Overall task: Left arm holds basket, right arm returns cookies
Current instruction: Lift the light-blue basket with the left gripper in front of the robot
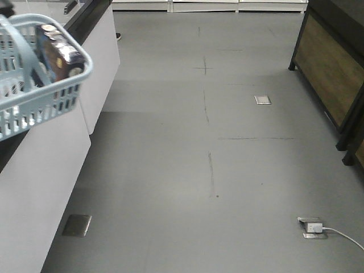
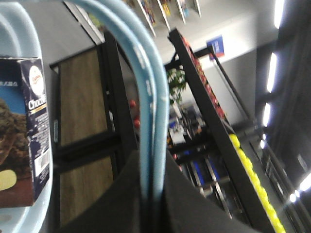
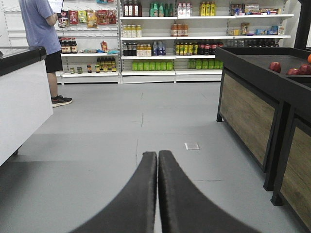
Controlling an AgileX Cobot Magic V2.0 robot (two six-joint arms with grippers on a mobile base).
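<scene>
Left gripper [image 2: 154, 196] clamped the hoop handle [image 2: 153, 111]; right gripper [image 3: 158, 162] was pressed shut, empty. Cookie carton [image 1: 57, 54] stood in the basket [image 1: 34, 111], far left. Probably best to open wide and approach from above.

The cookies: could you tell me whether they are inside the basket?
In: the cookies stand inside the basket, top rising above its rim.

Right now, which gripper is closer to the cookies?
Left. The left gripper clamps the handle of the basket holding the cookies. The right gripper is shut over the floor, empty.
</scene>
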